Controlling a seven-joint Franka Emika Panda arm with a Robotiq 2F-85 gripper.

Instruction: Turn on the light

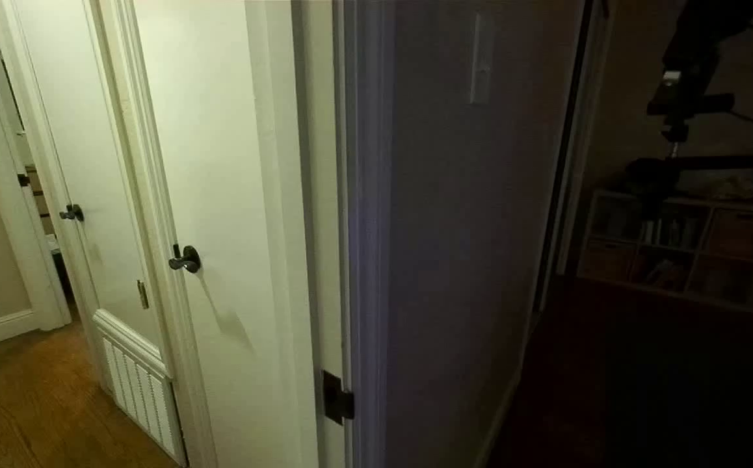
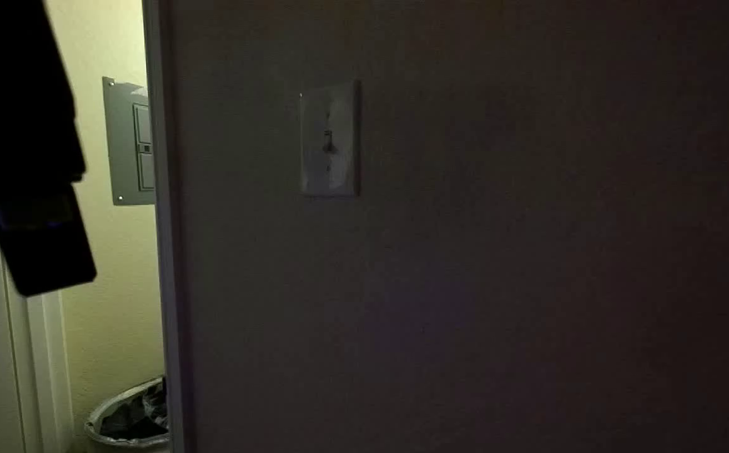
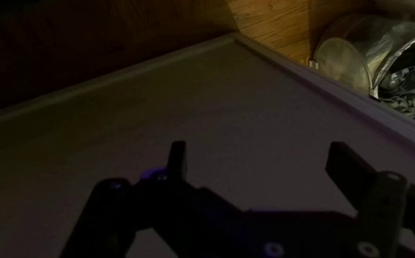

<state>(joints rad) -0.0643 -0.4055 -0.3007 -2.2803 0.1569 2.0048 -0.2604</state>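
Observation:
The light switch is a pale upright wall plate with a small toggle. It shows in both exterior views, high on the dark wall (image 1: 480, 62) and right of the middle (image 2: 342, 167) in the first, left of it in the second. The toggle (image 2: 329, 142) is too dim to tell which way it points. My gripper (image 3: 256, 156) is open in the wrist view, with bare wall between its fingers. A black part of my gripper or arm (image 2: 46, 242) hangs at the left of an exterior view, apart from the plate. The switch is out of the wrist view. No lamp shows.
A door frame (image 1: 370, 227) edges the wall. Doors with dark handles (image 1: 186, 259) stand in the lit hallway. A grey electrical panel (image 2: 128, 141) and a lined bin (image 2: 97, 431) are past the wall's edge. A dark jointed arm or stand (image 1: 682, 97) and cube shelf (image 1: 695, 250) are at right.

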